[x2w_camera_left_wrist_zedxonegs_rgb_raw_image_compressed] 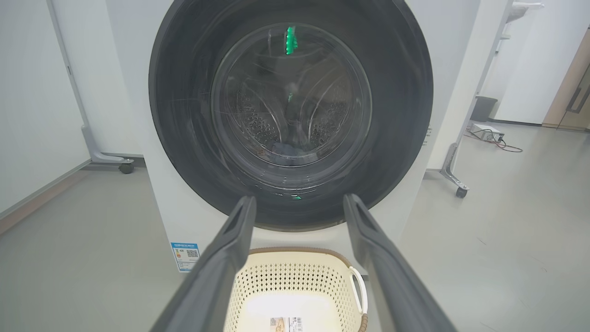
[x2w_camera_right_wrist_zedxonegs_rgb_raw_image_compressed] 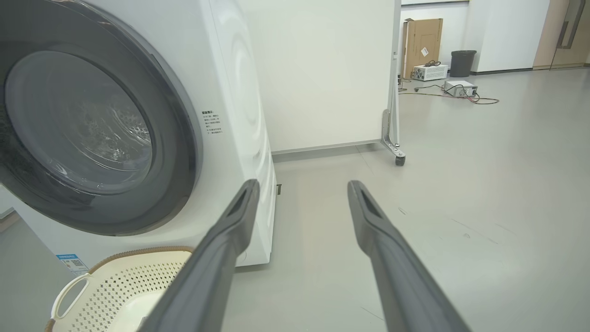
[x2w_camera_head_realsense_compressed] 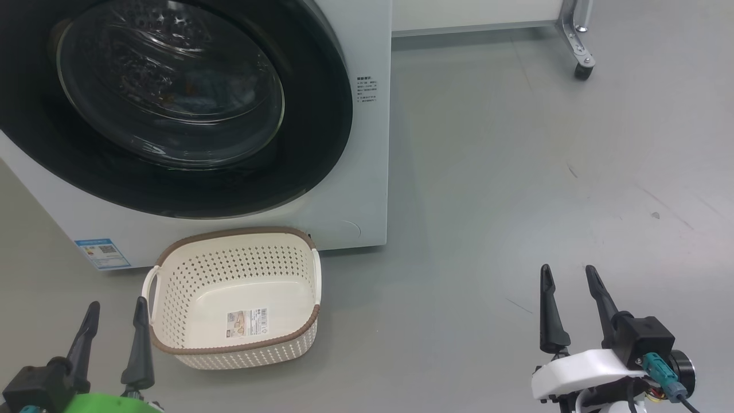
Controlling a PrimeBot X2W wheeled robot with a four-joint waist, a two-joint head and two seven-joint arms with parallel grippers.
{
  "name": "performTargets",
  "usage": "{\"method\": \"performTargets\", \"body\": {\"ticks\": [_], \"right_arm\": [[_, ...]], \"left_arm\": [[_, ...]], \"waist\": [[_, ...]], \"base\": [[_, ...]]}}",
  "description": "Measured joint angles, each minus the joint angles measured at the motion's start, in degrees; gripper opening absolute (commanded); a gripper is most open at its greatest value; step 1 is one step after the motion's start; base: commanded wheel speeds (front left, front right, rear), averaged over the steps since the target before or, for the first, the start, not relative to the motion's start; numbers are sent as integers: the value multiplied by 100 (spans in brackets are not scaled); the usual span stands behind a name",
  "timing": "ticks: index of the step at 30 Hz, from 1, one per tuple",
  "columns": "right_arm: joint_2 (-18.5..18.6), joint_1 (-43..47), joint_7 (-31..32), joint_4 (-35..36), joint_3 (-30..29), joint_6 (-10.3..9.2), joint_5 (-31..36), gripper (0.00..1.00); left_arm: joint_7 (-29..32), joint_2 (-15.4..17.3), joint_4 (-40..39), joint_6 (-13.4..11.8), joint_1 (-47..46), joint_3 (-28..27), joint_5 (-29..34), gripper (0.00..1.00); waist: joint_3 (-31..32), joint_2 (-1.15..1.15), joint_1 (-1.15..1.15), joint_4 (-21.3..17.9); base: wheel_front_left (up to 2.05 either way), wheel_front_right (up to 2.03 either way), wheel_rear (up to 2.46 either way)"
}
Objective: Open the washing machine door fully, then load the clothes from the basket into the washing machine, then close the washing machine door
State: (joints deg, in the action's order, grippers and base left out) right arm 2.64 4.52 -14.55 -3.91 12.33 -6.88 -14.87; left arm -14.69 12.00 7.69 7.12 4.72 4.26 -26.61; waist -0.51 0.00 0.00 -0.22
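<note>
The washing machine stood on the grey floor, with the washing machine door seated flush against its white front. A blue sticker sat low on the front panel. The basket rested just before the machine, a label sticker on its inner bottom. The left gripper, fingers spread, hung just beside the basket's left handle. The right gripper, fingers likewise spread, hung well apart over bare floor. A caster wheel showed at the far right.

basket sits before the washing machine (clothes seemingly inside it).
</note>
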Motion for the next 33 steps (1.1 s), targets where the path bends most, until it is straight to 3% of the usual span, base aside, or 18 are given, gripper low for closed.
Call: {"method": "performTargets", "body": {"ticks": [30, 31, 33], "right_arm": [[-13, 221, 0, 143, -165, 180, 90, 100], [-13, 228, 0, 144, -169, 181, 90, 0], [-22, 255, 9, 63, -164, 174, 88, 0]], "left_arm": [[0, -79, -68, 0, 71, 104, 148, 100], [0, -73, -70, 0, 73, 158, 144, 0], [1, -127, 7, -1, 84, 199, 145, 0]], "waist": [[45, 0, 0, 179], [47, 0, 0, 179], [47, 0, 0, 179]], "base": [[0, 0, 0], [0, 0, 0], [0, 0, 0]]}}
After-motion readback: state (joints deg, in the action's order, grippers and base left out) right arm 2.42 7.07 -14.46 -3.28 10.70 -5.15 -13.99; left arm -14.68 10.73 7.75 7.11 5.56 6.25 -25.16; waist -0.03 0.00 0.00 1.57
